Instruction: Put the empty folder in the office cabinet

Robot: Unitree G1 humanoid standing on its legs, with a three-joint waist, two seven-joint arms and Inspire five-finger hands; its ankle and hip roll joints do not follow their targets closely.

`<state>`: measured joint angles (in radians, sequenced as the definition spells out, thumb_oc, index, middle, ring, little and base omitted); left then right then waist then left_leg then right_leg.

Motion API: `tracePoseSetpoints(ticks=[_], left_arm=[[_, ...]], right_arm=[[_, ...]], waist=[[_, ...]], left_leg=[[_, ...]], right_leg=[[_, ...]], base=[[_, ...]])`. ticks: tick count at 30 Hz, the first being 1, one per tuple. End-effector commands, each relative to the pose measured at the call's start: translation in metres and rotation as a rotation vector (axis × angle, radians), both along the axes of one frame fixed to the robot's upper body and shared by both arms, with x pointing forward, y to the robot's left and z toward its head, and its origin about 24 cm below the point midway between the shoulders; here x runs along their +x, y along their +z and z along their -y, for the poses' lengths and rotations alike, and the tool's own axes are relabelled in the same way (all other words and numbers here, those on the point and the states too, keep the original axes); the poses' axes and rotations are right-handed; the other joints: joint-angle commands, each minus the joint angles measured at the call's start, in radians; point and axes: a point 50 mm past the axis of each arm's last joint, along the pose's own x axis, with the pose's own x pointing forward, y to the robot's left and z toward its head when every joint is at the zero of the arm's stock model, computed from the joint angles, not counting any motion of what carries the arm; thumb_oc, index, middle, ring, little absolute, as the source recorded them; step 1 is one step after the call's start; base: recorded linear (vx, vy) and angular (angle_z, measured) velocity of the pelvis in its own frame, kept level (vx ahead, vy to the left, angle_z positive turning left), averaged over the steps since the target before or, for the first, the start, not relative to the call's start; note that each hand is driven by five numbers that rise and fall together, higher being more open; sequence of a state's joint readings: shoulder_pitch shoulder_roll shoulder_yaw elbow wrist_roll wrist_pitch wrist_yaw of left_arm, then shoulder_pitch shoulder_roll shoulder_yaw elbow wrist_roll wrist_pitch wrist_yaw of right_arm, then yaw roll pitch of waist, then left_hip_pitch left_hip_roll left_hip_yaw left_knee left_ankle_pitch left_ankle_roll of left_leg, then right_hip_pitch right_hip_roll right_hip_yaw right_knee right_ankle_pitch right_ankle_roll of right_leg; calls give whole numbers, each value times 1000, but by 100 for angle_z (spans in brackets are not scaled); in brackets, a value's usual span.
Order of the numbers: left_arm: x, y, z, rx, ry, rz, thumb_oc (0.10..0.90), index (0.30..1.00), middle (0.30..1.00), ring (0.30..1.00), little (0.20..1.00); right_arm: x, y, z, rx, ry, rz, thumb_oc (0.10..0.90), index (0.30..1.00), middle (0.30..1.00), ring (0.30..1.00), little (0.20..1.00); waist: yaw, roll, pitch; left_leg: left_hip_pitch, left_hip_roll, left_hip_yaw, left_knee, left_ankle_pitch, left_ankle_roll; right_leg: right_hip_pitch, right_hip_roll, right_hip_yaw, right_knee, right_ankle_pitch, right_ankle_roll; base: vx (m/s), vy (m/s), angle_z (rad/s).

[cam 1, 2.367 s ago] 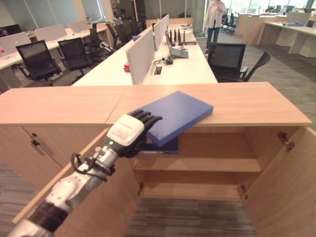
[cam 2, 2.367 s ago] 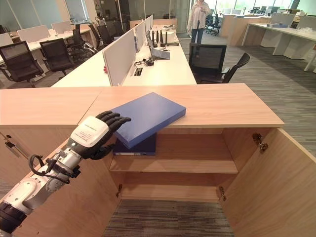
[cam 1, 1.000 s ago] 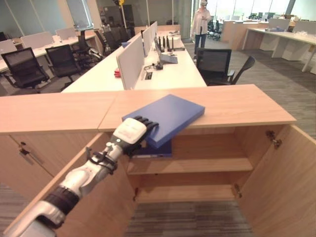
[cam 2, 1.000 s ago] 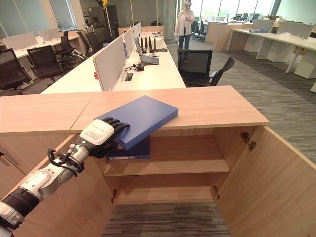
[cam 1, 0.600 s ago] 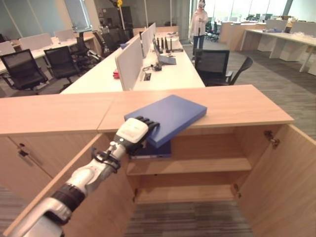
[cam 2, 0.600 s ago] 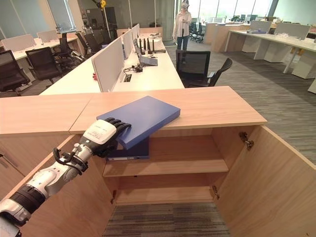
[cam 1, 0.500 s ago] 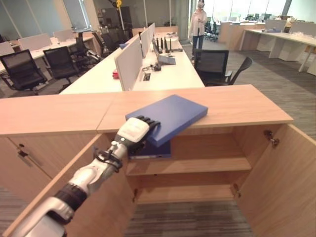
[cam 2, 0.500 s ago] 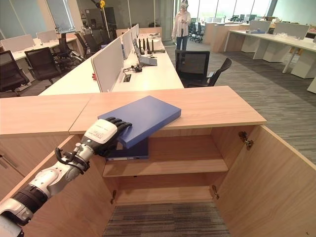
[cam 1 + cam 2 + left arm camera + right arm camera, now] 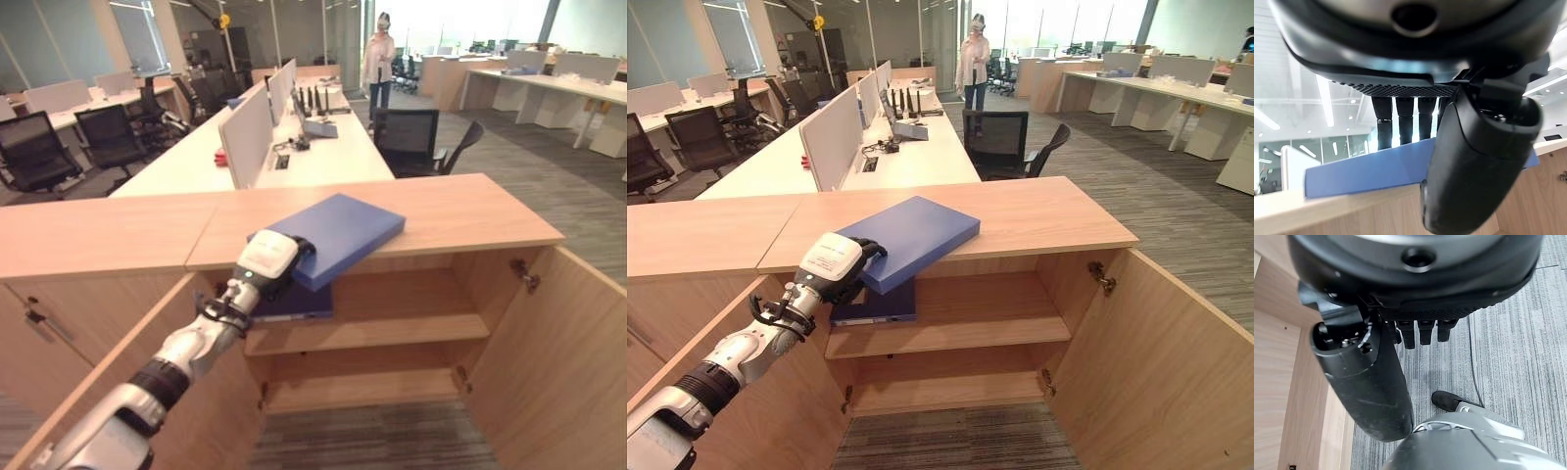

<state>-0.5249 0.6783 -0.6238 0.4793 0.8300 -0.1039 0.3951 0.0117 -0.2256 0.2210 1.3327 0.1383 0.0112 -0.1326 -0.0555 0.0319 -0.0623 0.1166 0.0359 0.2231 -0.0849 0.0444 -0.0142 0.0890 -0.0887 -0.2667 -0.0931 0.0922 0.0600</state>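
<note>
The left robot hand (image 9: 266, 261) grips the near corner of the flat blue rectangular folder (image 9: 338, 235), fingers curled over its top and thumb beneath. The folder lies on the light wooden worktop (image 9: 470, 211) of the open office cabinet (image 9: 392, 328), this corner jutting past the edge. A second blue folder (image 9: 294, 302) sits on the upper shelf just below the hand. From such a corner hold, I reckon the folder could swing and slip, or strike the worktop edge. The right robot hand (image 9: 1400, 333) hangs over the floor, fingers loose.

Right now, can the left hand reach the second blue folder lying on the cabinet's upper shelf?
Probably not yet: the left hand is closed on the blue folder on the cabinet top. The shelf folder lies just below, with both doors open.
</note>
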Motion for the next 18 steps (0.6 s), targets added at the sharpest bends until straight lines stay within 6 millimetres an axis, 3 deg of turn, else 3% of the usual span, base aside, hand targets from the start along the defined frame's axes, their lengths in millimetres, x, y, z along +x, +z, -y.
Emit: tracePoseSetpoints(ticks=[1, 12, 18], left_arm=[[19, 13, -29, 37, 160, -9, 400, 300, 300, 300, 300], [17, 12, -36, 5, 194, -11, 400, 300, 300, 300, 300], [14, 17, -27, -74, 164, 18, 400, 300, 300, 300, 300]], right_arm=[[4, 1, 2, -33, 62, -19, 800, 900, 900, 900, 900], [-2, 1, 5, -41, 44, -34, 800, 900, 900, 900, 900], [-2, 0, 3, -35, 40, -33, 800, 900, 900, 900, 900]], waist=[[-9, -57, 24], [-13, -57, 22], [-12, -60, 24]], left_leg=[[43, -25, -41, -2, -87, -22], [46, -25, -36, -2, -87, -22], [47, -26, -37, -2, -87, -21]], right_leg=[[15, -26, -2, 6, -21, 69], [16, -24, 5, 6, -23, 68], [16, -23, 4, 6, -23, 66]], base=[[-2, -1, -6], [0, -4, -3], [0, 0, 0]])
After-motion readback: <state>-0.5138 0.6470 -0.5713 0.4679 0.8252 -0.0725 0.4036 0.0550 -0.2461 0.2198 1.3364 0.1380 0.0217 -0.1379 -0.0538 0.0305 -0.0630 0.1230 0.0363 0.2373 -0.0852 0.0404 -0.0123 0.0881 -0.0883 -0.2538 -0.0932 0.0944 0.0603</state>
